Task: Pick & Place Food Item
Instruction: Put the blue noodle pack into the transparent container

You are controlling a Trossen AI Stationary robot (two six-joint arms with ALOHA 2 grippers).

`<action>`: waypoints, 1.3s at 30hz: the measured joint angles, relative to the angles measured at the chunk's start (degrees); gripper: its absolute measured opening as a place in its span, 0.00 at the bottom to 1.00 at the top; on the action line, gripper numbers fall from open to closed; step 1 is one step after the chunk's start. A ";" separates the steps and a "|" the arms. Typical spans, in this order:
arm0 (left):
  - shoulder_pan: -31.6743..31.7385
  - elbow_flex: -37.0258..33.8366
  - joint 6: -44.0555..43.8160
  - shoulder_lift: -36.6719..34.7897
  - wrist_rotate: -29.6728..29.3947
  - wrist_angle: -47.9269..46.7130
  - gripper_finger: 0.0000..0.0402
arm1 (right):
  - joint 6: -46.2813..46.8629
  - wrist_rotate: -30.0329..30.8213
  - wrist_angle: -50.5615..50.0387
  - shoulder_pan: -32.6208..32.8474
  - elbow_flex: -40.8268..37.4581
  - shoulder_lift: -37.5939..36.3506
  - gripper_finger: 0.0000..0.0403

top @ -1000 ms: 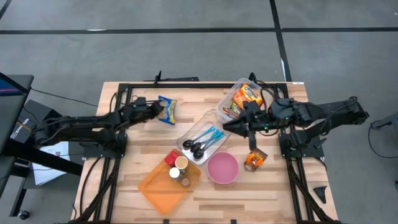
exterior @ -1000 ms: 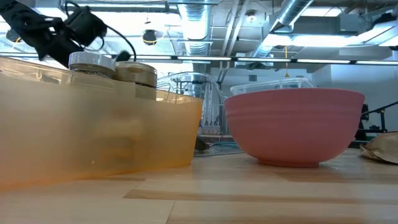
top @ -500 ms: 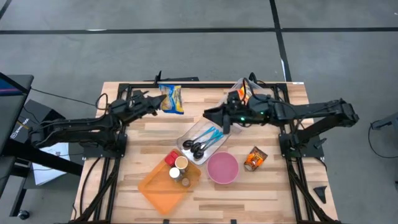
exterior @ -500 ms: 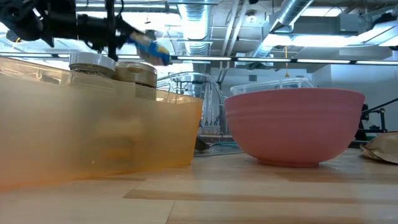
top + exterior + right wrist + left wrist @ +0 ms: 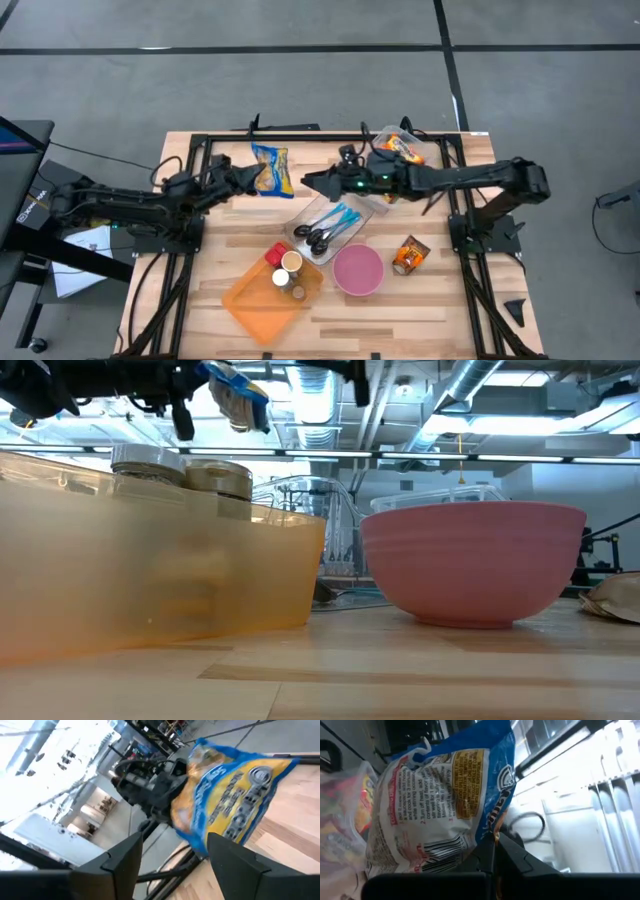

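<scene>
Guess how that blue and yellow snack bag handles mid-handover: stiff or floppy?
Probably floppy: the blue and yellow printed plastic snack bag creases and sags from the left gripper, shut on one edge. Likely light, since an edge pinch carries it. The glossy film may slip in the open right gripper.

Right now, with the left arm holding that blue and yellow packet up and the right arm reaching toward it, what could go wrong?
The left gripper pinches the packet only at one edge, so it may slip or swing. The right gripper, fingers apart, is close; if it closes off-centre it may crush or miss the packet. A dropped packet could land on the clear tray of utensils close by.
</scene>
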 joint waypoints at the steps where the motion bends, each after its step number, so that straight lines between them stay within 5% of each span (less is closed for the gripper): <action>1: -0.63 0.00 0.41 0.00 -0.13 0.12 0.00 | 0.54 -0.19 1.24 -0.35 0.00 0.98 0.54; 15: -6.14 0.00 4.56 0.93 -1.27 5.45 0.00 | 7.45 -8.58 8.79 -3.66 -0.02 8.70 0.48; 39: -9.34 2.80 4.77 9.16 -2.18 9.50 0.00 | 7.38 -9.19 8.92 -4.54 0.02 11.31 0.49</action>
